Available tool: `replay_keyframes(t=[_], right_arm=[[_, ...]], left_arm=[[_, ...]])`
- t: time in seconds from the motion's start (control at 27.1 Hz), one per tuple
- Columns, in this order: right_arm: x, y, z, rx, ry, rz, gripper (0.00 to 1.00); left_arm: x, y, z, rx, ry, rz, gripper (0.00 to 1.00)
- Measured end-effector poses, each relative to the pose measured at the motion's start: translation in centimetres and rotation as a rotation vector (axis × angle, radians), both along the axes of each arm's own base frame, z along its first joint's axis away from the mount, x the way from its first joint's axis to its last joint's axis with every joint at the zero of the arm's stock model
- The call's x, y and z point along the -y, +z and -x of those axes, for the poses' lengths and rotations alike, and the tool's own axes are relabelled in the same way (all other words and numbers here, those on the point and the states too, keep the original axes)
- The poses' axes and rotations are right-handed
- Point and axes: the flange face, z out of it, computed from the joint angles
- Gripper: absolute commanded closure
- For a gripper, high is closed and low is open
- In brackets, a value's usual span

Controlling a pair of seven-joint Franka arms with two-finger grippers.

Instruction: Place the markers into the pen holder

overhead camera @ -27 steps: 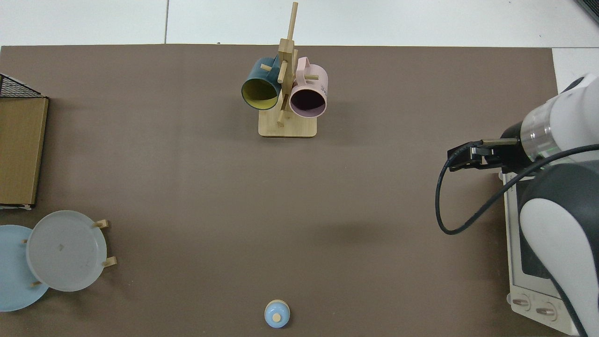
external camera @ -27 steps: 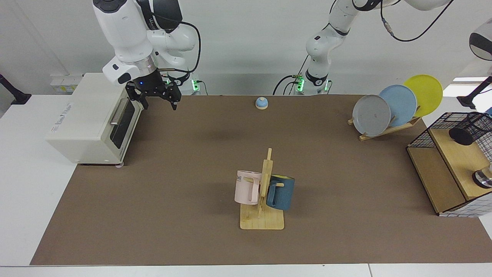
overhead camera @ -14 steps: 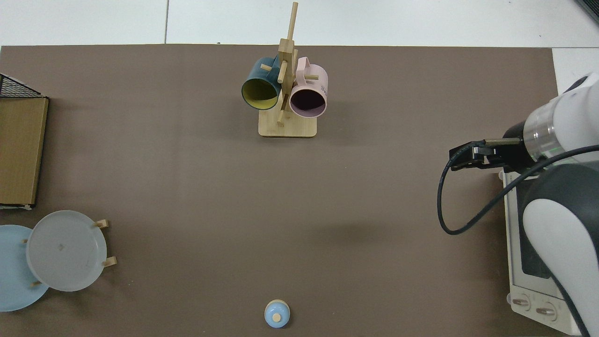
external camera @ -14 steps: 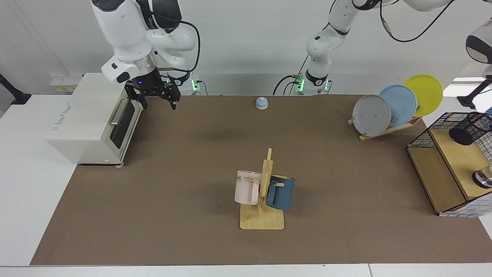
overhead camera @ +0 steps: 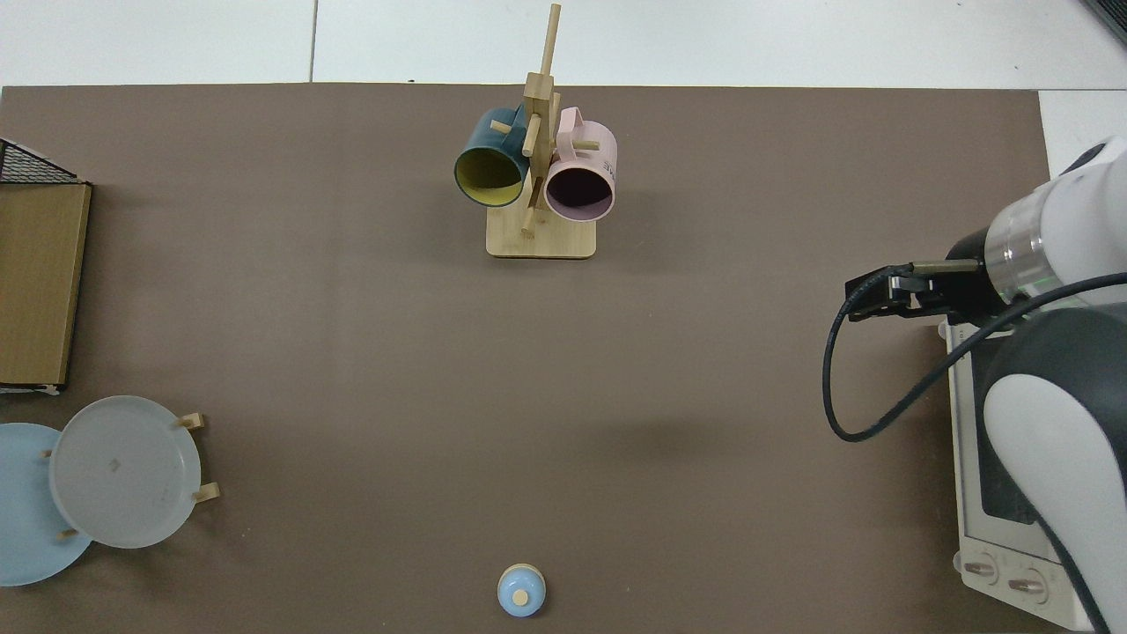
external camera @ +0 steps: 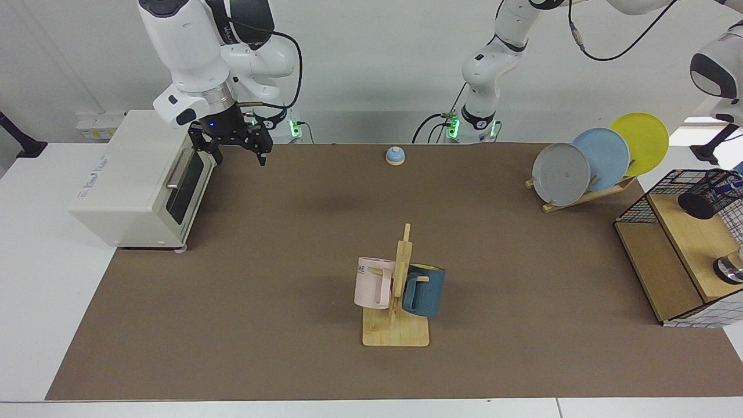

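Presently: right claw (external camera: 240, 152) hangs released and empty over the counter (external camera: 290, 244), just beside the white toaster oven (external camera: 136, 180); that arm waits. Left claw out of sight past the frame edge. Holder (external camera: 709, 196), a black mesh cylinder, sits on the wire rack's (external camera: 638, 206) wooden shelf, solid end showing nearest, mouth leaning toward the edge. Marker (external camera: 727, 187): only a blue bit through the mesh; axis unclear.
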Motion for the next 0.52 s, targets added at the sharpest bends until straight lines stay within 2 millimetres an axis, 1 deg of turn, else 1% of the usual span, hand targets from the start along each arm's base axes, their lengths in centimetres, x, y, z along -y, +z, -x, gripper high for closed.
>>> replay_keyframes(t=[0.52], right_arm=[[0.0, 0.0, 0.0, 0.0, 0.0, 0.0, 0.01]], left_arm=[[-0.2, -1.4, 1.3, -0.03, 0.015, 0.015, 1.0]])
